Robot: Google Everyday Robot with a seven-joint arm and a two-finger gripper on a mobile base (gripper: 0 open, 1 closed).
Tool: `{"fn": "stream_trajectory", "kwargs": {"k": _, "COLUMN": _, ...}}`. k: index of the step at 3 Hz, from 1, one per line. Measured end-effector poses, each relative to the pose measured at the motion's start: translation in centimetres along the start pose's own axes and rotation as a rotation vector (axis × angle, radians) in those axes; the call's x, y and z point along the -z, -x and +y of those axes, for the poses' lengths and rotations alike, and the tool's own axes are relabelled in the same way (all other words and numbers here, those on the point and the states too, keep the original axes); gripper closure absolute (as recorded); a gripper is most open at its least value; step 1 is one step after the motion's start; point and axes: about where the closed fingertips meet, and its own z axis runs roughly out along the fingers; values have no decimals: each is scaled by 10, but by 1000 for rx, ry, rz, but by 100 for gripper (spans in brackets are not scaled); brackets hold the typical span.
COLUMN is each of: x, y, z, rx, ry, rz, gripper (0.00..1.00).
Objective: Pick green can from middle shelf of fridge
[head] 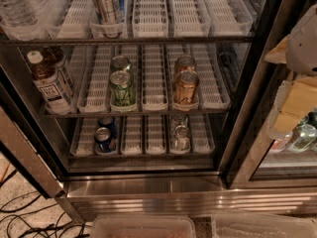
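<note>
View into a tall stainless-steel display fridge (148, 192) with a dark interior and three tiers of white slotted plastic lane trays on wire racks. The middle shelf (153, 100) crosses the centre of the frame. The bright green can (122, 89) with pale lettering and a silver lid stands upright at the front of a lane left of centre on that shelf. A second, darker green can (120, 63) stands directly behind it in the same lane. Two lanes to the right, two copper-orange cans (186, 87) stand one behind the other. At the shelf's left end is a brown drink bottle (49, 81) with a white cap and a pale label.

On the tier above, a tall silver can (106, 4) stands in the upper middle and a clear plastic bottle (17, 6) in the upper left. On the lowest tier, blue cans (104, 139) sit on the left and silvery cans (181, 137) on the right.

The pale, cream-coloured gripper (296, 100) hangs at the right edge of the frame, outside the fridge opening and well apart from the green can. Whether it is wide or narrow cannot be told, and it holds nothing visible. Black cables (20, 217) lie on the floor in the lower left.
</note>
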Motion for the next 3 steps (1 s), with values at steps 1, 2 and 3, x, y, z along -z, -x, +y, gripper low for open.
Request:
{"fn": "stream_trajectory", "kwargs": {"k": 1, "x": -9, "y": 1, "z": -1, "rx": -11, "ry": -1, "rz": 1, "gripper": 0}}
{"fn": "stream_trajectory", "kwargs": {"k": 2, "x": -31, "y": 9, "z": 11, "rx": -21, "ry": -9, "rz": -4, "gripper": 0}}
{"fn": "stream_trajectory", "kwargs": {"k": 3, "x": -68, "y": 22, "z": 38, "rx": -21, "ry": -8, "rz": -60, "gripper": 0}}
